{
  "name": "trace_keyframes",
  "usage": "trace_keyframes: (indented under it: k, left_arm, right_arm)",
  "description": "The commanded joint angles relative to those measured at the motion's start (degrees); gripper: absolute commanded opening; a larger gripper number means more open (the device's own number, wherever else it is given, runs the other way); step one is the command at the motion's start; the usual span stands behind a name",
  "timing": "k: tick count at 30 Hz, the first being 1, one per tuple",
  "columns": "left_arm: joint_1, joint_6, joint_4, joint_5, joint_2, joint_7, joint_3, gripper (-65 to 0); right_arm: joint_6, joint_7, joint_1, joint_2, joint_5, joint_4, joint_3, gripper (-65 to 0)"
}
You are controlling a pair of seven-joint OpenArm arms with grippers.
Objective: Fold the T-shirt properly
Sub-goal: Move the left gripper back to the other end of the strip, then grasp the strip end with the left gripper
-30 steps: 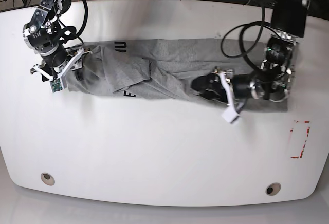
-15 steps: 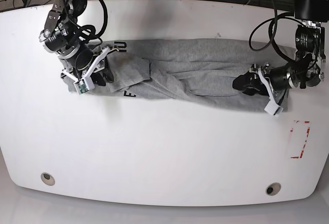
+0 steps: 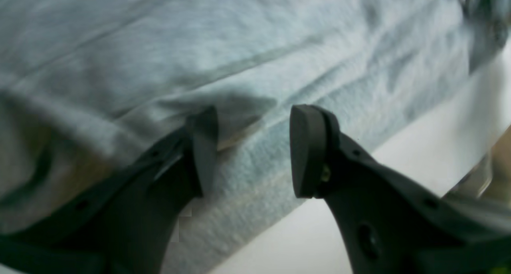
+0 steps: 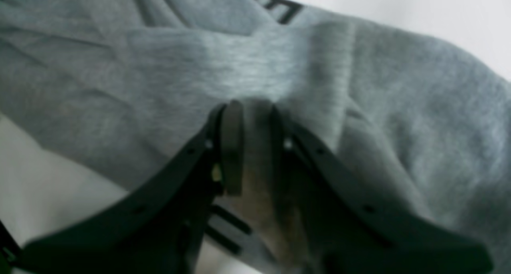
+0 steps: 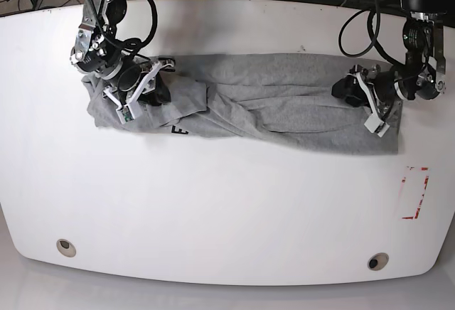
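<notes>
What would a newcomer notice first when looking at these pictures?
The grey T-shirt first: it lies in a long, rumpled band across the far half of the white table. Next, one arm works at each end of it. The right gripper hovers part shut above the cloth near the black lettering, while the left gripper stands open over the other end's edge.

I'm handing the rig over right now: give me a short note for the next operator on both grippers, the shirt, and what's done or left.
Right gripper: part shut above the T-shirt cloth, near the black lettering end.
Left gripper: open, jaws apart over the shirt's edge at the other end, gripping nothing.
T-shirt: lying in a long, rumpled band across the white table.
Done: shirt narrowed lengthwise, roughly.
Left: grip with both grippers, smooth the wrinkles, fold the band end to end.
</notes>
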Motion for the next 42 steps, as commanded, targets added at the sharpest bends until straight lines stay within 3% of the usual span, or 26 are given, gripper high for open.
trace_keyframes:
  k: [1,4,13,21,24,30,36,42]
  left_arm:
    - [-0.96,-2.57,-2.83,1.54,-1.39,-0.56,-0.77,-37.1]
    - [-1.84,-6.05,-6.25,2.77,-1.39,-0.56,-2.09,-37.2]
    - [-2.54,-6.05,-9.24,3.21,-1.57,-0.56,-2.61,-37.2]
    - [-2.46,-6.05,-8.36,2.68,-1.74,-0.29,-2.61,-37.2]
    - [-2.46,-6.05,-6.78,0.57,-1.83,-0.29,-2.7,-37.2]
    - [-2.19,-6.05,-1.77,-9.8,-4.38,1.55,-3.67,-37.1]
    - [-2.19,-6.05,-0.28,-19.65,-4.64,4.8,-11.93,-37.1]
    - [-3.34,-6.05,-2.74,-18.06,-4.03,5.33,-18.26,-37.1]
  right_arm:
    - [0.06,1.81,1.06,1.7,0.62,-0.84,0.38,-52.8]
    - [0.06,1.98,1.06,2.22,0.71,-1.28,0.46,-52.8]
    - [0.06,0.93,-0.44,5.13,0.71,4.61,0.55,-52.8]
    - [0.06,1.28,-0.26,7.15,-1.05,2.76,0.55,-52.8]
    - [0.06,2.16,-0.26,7.5,-1.31,1.8,0.55,-52.8]
    - [0.06,2.16,-0.26,7.32,-1.67,2.15,0.46,-52.8]
    - [0.06,2.16,-0.26,7.06,-1.67,1.97,0.46,-53.0]
    - [0.06,2.16,-0.35,7.06,-1.4,1.88,0.38,-53.0]
